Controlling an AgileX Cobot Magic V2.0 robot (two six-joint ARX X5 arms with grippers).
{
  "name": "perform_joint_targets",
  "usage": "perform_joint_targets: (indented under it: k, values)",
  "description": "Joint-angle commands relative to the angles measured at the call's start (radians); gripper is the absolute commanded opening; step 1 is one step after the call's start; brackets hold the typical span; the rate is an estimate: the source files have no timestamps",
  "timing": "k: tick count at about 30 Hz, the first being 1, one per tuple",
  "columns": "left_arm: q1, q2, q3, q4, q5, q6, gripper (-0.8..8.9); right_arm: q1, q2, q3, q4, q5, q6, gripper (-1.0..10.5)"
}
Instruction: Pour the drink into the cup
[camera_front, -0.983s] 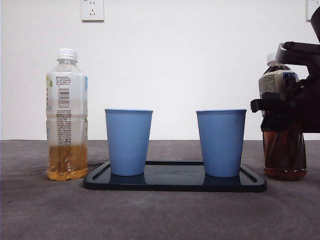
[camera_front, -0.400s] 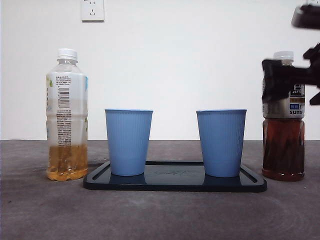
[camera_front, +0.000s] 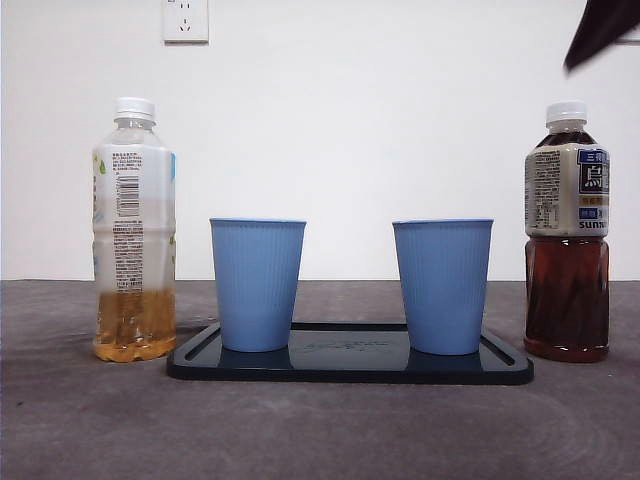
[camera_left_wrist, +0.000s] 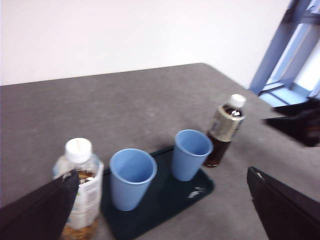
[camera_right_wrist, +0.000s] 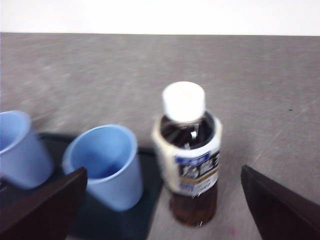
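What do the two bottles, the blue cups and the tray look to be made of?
Pale tea bottle and dark tea bottle: clear plastic, probably, since the liquid shows through; white caps, printed wrap labels. Left cup and right cup: matte blue with fine vertical ribs, either paper or thin plastic; the look leaves it open. Tray: dark, glossy, likely hard plastic, as it mirrors the cups.

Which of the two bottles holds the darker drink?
The dark tea bottle beside the right cup; the pale yellow drink bottle stands at the other end.
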Motion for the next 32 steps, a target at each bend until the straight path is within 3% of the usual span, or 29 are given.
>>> perform_joint_targets:
  k: [1,9,15,25,32]
  values:
    - [-0.003,0.025,-0.023,0.023,-0.019,0.035,5.91,0.017,-0.035,0.088,-0.163,-0.023,0.017,4.9]
    - [-0.003,0.058,-0.309,0.236,-0.067,0.009,5.92,0.024,-0.144,0.28,-0.459,-0.072,0.017,4.9]
    - [-0.004,0.154,-0.574,0.647,-0.151,-0.014,5.93,0.024,-0.185,0.417,-0.537,-0.064,0.017,4.9]
    - [-0.026,0.398,-0.591,0.874,-0.171,-0.014,5.93,0.024,-0.185,0.448,-0.571,-0.061,0.018,4.9]
    - [-0.071,0.58,-0.591,1.019,-0.264,-0.012,5.93,0.024,-0.185,0.448,-0.584,-0.062,0.033,4.9]
